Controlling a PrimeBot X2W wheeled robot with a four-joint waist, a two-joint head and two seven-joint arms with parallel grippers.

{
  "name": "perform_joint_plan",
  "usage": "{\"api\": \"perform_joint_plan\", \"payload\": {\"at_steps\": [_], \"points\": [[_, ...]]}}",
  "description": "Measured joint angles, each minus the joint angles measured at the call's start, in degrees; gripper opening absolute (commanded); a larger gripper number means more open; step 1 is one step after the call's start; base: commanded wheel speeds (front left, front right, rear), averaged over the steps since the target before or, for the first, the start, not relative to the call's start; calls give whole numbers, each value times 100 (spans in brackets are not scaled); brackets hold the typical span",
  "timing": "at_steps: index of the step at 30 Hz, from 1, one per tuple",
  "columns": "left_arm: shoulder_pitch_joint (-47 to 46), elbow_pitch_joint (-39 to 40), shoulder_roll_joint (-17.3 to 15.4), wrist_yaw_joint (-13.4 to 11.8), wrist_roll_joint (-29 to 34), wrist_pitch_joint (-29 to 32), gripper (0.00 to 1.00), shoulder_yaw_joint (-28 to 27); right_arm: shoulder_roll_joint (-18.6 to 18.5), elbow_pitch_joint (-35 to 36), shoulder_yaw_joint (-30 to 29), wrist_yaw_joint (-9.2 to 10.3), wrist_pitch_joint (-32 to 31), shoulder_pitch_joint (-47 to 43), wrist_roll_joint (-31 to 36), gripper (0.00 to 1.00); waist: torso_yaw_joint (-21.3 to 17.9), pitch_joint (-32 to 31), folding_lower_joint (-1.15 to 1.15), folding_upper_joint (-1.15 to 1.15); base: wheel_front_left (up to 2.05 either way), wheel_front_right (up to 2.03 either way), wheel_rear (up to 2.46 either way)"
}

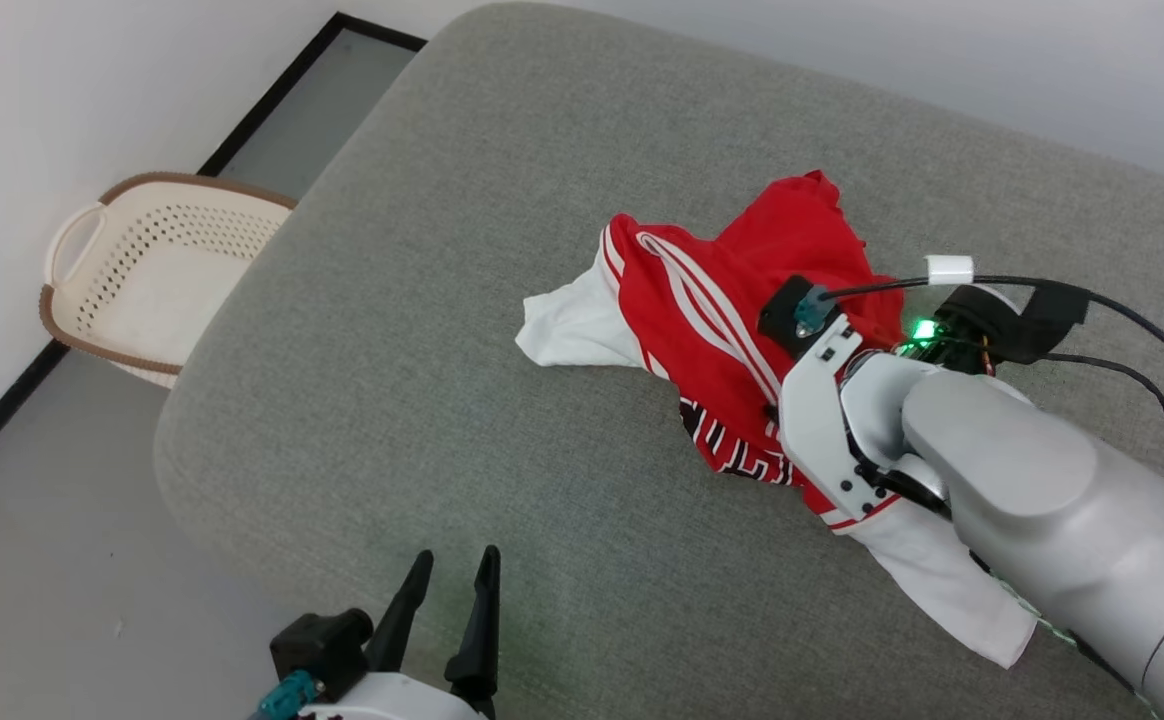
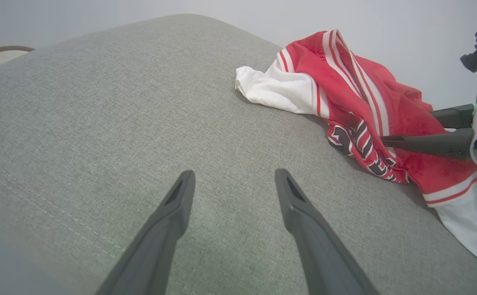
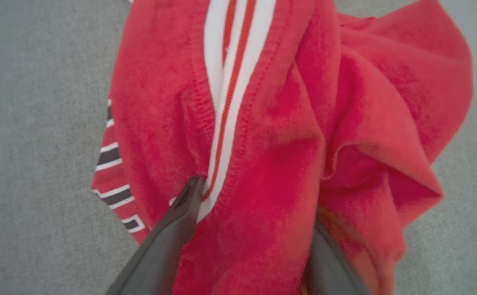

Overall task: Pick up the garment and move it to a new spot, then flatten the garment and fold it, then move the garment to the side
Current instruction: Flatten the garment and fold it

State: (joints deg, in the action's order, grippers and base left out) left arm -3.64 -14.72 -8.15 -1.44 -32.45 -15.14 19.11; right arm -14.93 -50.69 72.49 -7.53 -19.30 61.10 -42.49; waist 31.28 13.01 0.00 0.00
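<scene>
Red garment (image 3: pixel 263 123) lies bunched between the right hand's (image 3: pixel 255 205) spread fingers (image 3: pixel 173 229)

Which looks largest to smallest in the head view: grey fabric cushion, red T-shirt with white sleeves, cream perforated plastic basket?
1. grey fabric cushion
2. red T-shirt with white sleeves
3. cream perforated plastic basket, farther from the camera
</scene>
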Motion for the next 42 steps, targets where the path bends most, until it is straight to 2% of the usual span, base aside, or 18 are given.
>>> {"api": "perform_joint_plan", "payload": {"at_steps": [4, 11, 15, 16, 17, 22, 24, 25, 26, 29, 34, 37, 42], "points": [[-53, -159, 77, 145, 87, 0, 100, -74, -66, -186, -142, 0, 369, 157, -302, 0, -15, -40, 0, 0, 0, 0, 0], [-110, -339, 153, 334, 171, 0, 100, -137, -356, -969, -887, 0, 880, 640, -684, 0, -50, -47, 0, 0, 0, 0, 0], [-220, -388, 216, 416, 182, 0, 100, -141, -472, -1695, -1228, 0, 1055, 1005, -701, 0, -39, 51, 0, 0, 0, 0, 0], [-220, -388, 216, 416, 182, 0, 100, -141, -472, -1695, -1228, 0, 1055, 1005, -701, 0, -39, 51, 0, 0, 0, 0, 0], [-259, -396, 250, 456, 198, 0, 100, -153, -506, -2034, -1335, 0, 1132, 1159, -682, 0, -24, 120, 0, 0, 0, 0, 0], [-347, -436, 294, 523, 223, 0, 100, -224, -628, -2296, -1588, 0, 1194, 1316, -564, 0, 24, 297, 0, 0, 0, 0, 0], [-379, -486, 309, 550, 238, 1, 100, -231, -744, -2301, -1742, 0, 1138, 1313, -511, 15, 44, 350, 0, 0, 0, 0, 0], [-425, -511, 314, 557, 250, 1, 100, -229, -829, -2308, -1851, 0, 1155, 1300, -474, 37, 53, 371, 0, 0, 0, 0, 0], [-483, -523, 320, 582, 270, 0, 100, -231, -880, -2317, -1944, 0, 1227, 1283, -447, 100, 61, 385, 0, 0, 0, 0, 0], [-678, -592, 341, 657, 250, 1, 100, -207, -838, -2327, -2176, 1, 1516, 1120, -364, 100, 77, 353, 0, 0, 0, 0, 0], [-908, -617, 76, 704, 168, 59, 100, -332, -578, -2310, -2298, 1, 1976, 966, -260, 100, 7, 251, 0, 0, 0, 0, 0], [-1152, -497, -229, 753, -32, 254, 100, -547, -391, -2248, -2338, 1, 2454, 713, -246, 100, -246, 167, 0, 0, 0, 0, 0], [-1502, -365, -664, 800, -148, 656, 100, -644, -356, -1735, -2317, 1, 2941, 279, -321, 100, -596, 57, 0, 0, 0, 0, 0]]}}
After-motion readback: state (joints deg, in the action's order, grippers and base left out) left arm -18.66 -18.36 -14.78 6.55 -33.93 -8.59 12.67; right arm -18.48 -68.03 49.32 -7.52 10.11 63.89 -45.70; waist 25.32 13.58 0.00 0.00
